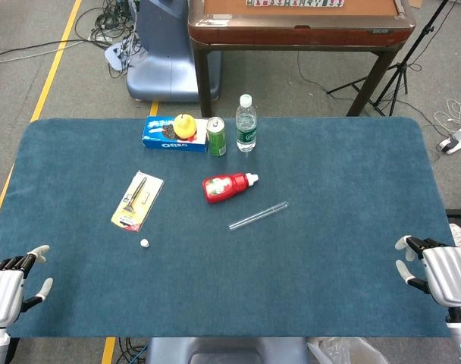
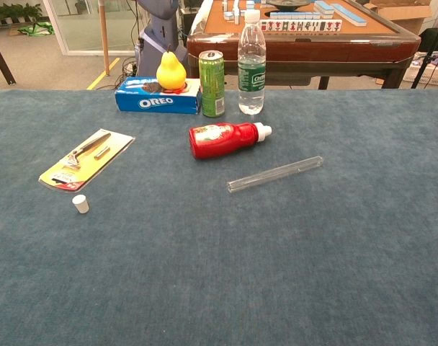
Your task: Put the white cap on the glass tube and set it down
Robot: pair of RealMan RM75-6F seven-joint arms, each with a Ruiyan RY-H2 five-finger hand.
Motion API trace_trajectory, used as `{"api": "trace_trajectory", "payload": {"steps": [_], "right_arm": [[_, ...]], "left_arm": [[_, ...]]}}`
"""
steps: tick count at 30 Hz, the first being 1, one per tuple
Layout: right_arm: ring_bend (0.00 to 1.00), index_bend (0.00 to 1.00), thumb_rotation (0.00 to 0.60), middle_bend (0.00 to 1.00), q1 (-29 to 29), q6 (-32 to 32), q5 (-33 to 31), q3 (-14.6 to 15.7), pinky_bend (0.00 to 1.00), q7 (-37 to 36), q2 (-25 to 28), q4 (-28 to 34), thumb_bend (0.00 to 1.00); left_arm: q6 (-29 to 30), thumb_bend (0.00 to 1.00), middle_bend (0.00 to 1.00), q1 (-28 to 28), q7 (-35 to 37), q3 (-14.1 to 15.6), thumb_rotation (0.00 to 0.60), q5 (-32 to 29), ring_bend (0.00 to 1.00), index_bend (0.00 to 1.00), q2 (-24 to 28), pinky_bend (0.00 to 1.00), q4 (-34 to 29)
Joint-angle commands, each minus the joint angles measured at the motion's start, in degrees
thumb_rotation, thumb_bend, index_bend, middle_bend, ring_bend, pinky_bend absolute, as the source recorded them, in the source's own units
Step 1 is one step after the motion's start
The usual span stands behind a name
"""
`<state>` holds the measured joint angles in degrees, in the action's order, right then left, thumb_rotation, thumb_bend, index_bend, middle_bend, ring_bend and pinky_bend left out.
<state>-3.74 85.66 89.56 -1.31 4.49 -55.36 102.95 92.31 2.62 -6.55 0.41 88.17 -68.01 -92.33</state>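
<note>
A clear glass tube lies on the blue tablecloth near the middle, slanting up to the right. The small white cap stands alone on the cloth well to the left of the tube, just below a carded razor pack. My left hand is held above the near left corner of the table, fingers apart and empty. My right hand is held above the near right edge, also empty with fingers spread. Both hands are far from the tube and cap, and neither shows in the chest view.
A red ketchup bottle lies just above the tube. Behind it stand a green can, a water bottle and an Oreo box with a yellow pear. The razor pack lies at left. A wooden table stands beyond.
</note>
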Motion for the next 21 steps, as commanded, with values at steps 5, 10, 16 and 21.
{"api": "trace_trajectory", "payload": {"steps": [5, 10, 16, 21], "right_arm": [[0.56, 0.48, 0.600, 0.58, -0.4, -0.5, 0.4, -0.1, 0.71, -0.1, 0.1, 0.0, 0.33], [0.56, 0.48, 0.600, 0.58, -0.9, -0.4, 0.4, -0.9, 0.71, 0.2, 0.4, 0.3, 0.33], [0.56, 0.48, 0.600, 0.58, -1.6, -1.2, 0.1, -1.4, 0.71, 1.7, 1.4, 1.4, 0.33], [0.56, 0.48, 0.600, 0.58, -1.9, -2.0, -0.5, -1.5, 0.71, 2.5, 1.8, 2.0, 0.33]], "left_arm": [[-1.6, 0.28, 0.40, 0.7, 0.0, -0.2, 0.600, 0.6, 0.38, 0.25, 0.8, 0.35, -0.5], [-6.6, 0.28, 0.41, 4.1, 3.3, -1.4, 0.600, 0.7, 0.39, 0.25, 1.6, 0.35, -0.5], [-14.7, 0.28, 0.52, 11.0, 6.1, -3.5, 0.600, 1.9, 0.51, 0.25, 1.4, 0.44, 1.1], [-21.2, 0.28, 0.72, 16.7, 5.8, -4.6, 0.600, 2.9, 0.73, 0.26, -0.4, 0.69, 3.3]]}}
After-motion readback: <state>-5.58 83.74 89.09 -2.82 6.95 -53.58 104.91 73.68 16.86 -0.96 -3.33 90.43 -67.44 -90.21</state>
